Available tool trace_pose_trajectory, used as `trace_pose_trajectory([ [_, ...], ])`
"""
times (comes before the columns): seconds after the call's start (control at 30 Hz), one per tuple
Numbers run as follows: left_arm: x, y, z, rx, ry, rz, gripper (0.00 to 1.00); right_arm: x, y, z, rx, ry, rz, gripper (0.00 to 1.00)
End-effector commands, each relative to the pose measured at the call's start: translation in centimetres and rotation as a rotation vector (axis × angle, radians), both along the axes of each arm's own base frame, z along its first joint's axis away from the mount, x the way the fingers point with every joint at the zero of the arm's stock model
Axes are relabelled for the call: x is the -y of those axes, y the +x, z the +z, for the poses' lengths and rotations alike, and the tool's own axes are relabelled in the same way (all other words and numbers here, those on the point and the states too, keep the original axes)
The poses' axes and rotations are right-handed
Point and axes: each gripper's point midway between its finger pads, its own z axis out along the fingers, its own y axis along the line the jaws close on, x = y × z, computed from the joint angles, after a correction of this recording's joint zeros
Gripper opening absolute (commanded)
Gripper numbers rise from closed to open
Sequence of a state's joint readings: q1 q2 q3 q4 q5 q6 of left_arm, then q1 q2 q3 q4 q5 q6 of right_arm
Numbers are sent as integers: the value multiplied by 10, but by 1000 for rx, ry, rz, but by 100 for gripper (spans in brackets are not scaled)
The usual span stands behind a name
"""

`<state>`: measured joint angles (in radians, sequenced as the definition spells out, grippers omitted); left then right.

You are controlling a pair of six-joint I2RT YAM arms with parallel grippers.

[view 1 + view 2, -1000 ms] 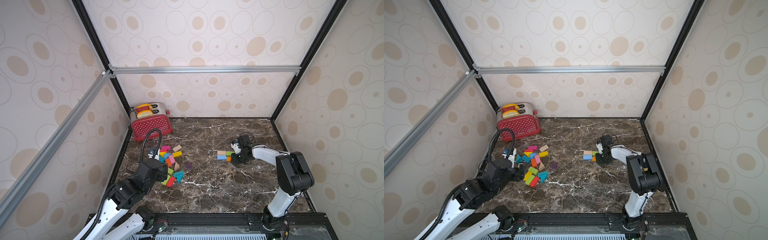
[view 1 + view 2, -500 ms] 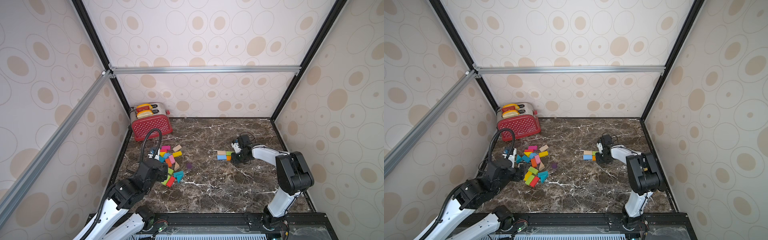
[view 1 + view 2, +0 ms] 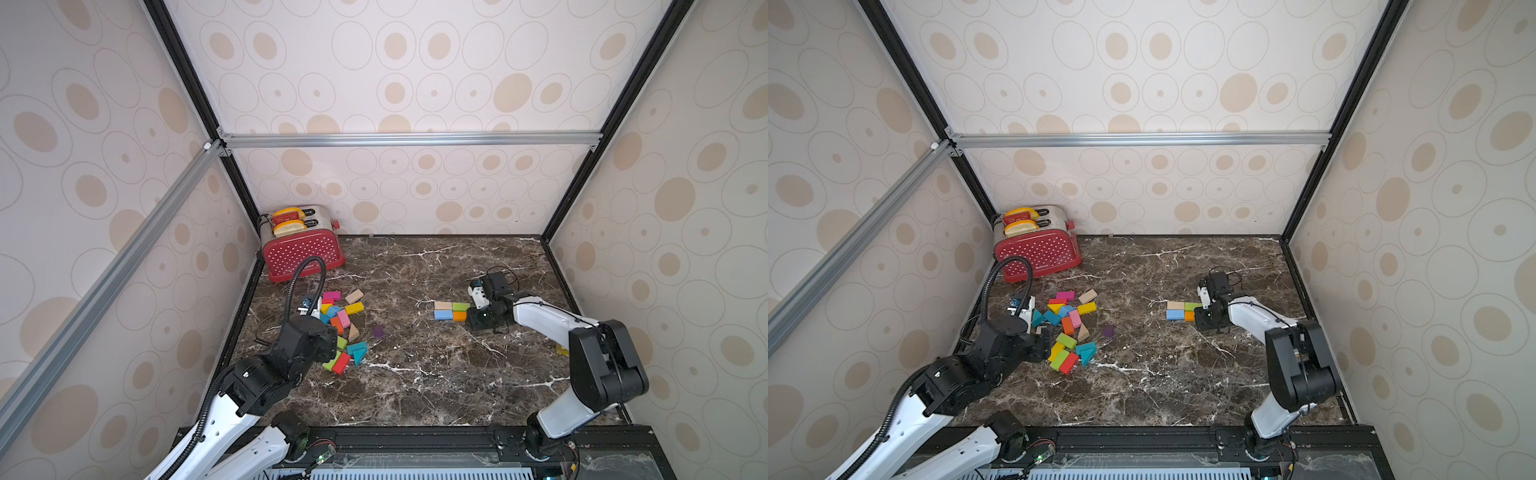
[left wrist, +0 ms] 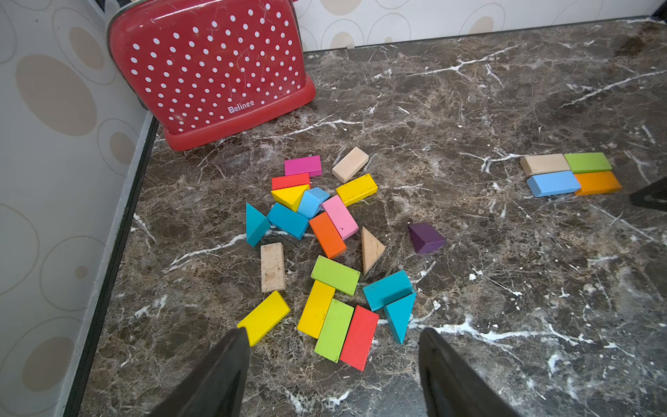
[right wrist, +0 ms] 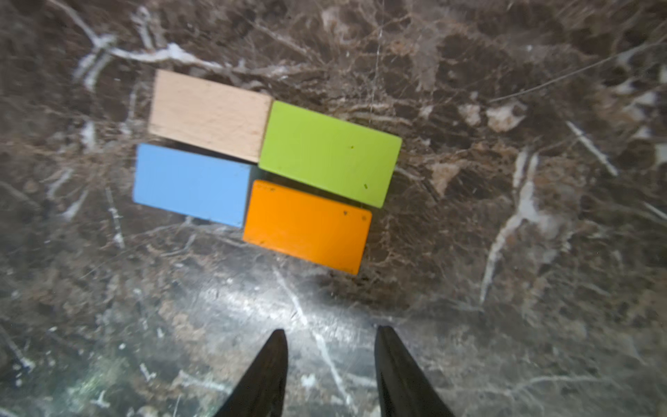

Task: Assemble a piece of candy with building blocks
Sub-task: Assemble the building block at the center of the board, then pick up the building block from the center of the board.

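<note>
four building blocks (image 3: pixel 452 311), a bare wood brick (image 5: pixel 209 115), a green brick (image 5: pixel 330 153), a blue brick (image 5: pixel 191 184) and an orange brick (image 5: pixel 306 225), lie flat and close-packed as a two-by-two rectangle on the marble table (image 3: pixel 415 374), just ahead of the right gripper (image 5: pixel 331 328), whose jaws stand narrowly apart and empty. the other blocks form a loose pile (image 4: pixel 326 234) near the red toaster (image 4: pixel 213 68), with a purple wedge (image 4: pixel 426 236) lying apart beside it. the left gripper (image 4: pixel 334 330) hovers at the pile's edge, jaws wide, holding nothing.
</note>
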<state>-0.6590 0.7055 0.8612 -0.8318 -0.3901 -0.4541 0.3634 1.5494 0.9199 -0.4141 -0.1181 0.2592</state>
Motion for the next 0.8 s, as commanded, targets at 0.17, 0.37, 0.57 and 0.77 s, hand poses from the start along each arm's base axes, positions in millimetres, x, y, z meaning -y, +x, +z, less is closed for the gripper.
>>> trace_pose_trajectory([
  [0.17, 20, 33, -56, -113, 0, 113, 72, -24, -25, 22, 49, 137, 56, 45],
  [0.37, 30, 78, -99, -209, -123, 201, 67, -24, -40, 13, 28, 136, 84, 45],
  [0.57, 42, 131, -110, -256, -78, 200, 65, -27, -45, 15, 41, 152, 95, 46],
  [0.77, 37, 179, -131, -301, -132, 205, 66, -27, -46, 20, 63, 159, 96, 46],
])
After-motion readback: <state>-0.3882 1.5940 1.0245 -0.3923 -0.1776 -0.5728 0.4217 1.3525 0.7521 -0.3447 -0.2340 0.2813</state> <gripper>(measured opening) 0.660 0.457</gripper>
